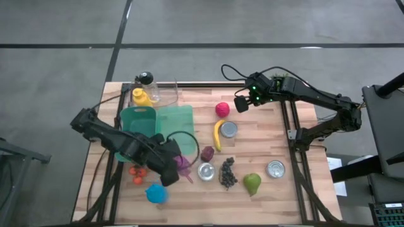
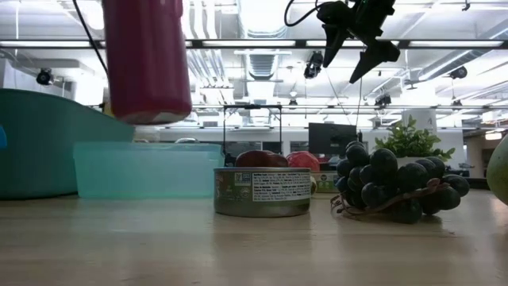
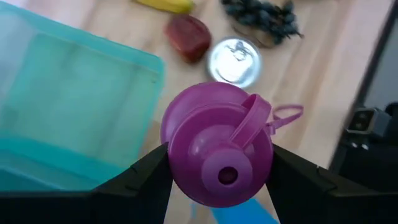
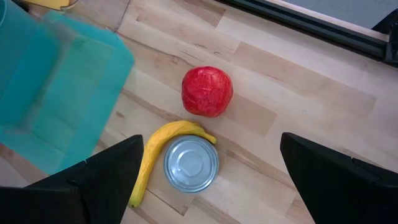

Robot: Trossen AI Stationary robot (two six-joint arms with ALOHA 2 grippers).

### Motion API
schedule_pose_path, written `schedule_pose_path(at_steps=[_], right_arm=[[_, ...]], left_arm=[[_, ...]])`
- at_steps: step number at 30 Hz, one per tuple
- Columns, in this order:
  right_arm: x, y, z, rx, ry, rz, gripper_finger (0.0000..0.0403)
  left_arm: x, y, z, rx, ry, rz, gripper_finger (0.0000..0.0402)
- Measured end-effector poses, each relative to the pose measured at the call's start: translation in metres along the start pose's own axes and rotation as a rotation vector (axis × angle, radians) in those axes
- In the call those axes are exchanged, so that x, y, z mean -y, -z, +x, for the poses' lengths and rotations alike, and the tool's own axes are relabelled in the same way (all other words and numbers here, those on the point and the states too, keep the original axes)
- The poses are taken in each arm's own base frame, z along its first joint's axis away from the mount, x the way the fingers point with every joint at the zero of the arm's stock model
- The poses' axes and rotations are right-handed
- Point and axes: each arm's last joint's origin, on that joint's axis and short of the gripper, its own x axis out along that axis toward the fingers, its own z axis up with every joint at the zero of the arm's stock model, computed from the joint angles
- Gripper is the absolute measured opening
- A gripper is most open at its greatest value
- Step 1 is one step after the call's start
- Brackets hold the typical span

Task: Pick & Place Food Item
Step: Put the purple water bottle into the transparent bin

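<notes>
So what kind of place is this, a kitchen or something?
Probably a robotics lab or open office, not a kitchen: the ceiling lights hang in long rows, a monitor stands behind, and the wooden table has a metal frame.

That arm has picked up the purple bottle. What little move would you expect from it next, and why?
Probably a short carry sideways toward the teal container, then a lowering. The left gripper is shut on the purple bottle, which the low view shows lifted clear of the table, with the container close beside it. The right gripper hangs open above the red fruit, waiting.
</notes>
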Motion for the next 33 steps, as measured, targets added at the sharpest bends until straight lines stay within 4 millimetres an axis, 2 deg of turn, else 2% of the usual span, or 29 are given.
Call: schedule_pose_path(at_steps=[6, 13, 18, 28, 33], right_arm=[[0.0, 0.0, 0.0, 0.0, 0.0, -0.001, 0.0378], [0.0, 0.0, 0.0, 0.0, 0.0, 0.0, 0.0378], [0.0, 0.0, 0.0, 0.0, 0.0, 0.0, 0.0378], [0.0, 0.0, 0.0, 0.0, 0.0, 0.0, 0.0378], [0.0, 0.0, 0.0, 0.0, 0.0, 0.0, 0.0378]], left_arm=[[-0.028, -0.005, -0.021, 0.074, -0.054, -0.041, 0.0223], [-0.065, -0.014, -0.037, 0.088, -0.106, -0.113, 0.0223], [-0.094, -0.025, -0.042, 0.102, -0.166, -0.132, 0.0223], [-0.167, -0.052, -0.05, 0.141, -0.275, -0.243, 0.0223], [-0.191, -0.065, -0.049, 0.186, -0.301, -0.291, 0.0223]])
